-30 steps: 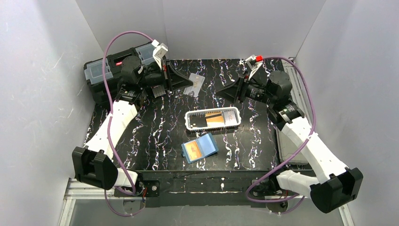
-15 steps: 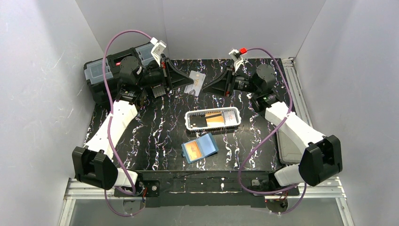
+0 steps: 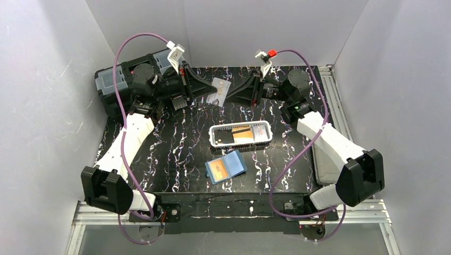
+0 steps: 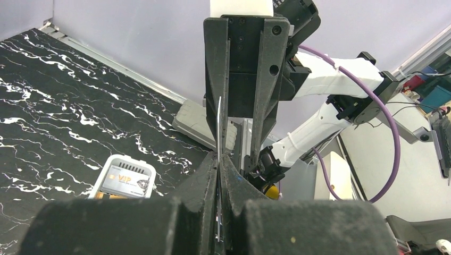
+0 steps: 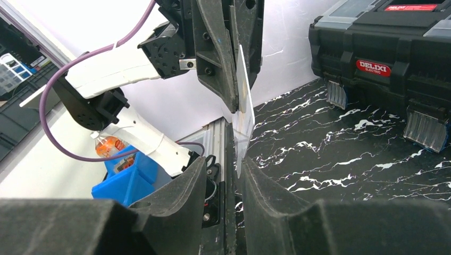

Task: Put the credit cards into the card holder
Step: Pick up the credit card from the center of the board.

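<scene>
Swung in: right gripper now straddles pale card, can't tell if clamped; left gripper pinches opposite edge. Well apart, base-side, card holder lies on tabletop. Risk: early left release drops card.

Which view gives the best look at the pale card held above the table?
Top external: the pale card shows its broad face there. Right wrist sees it steeply angled; left wrist sees only its thin edge.
</scene>
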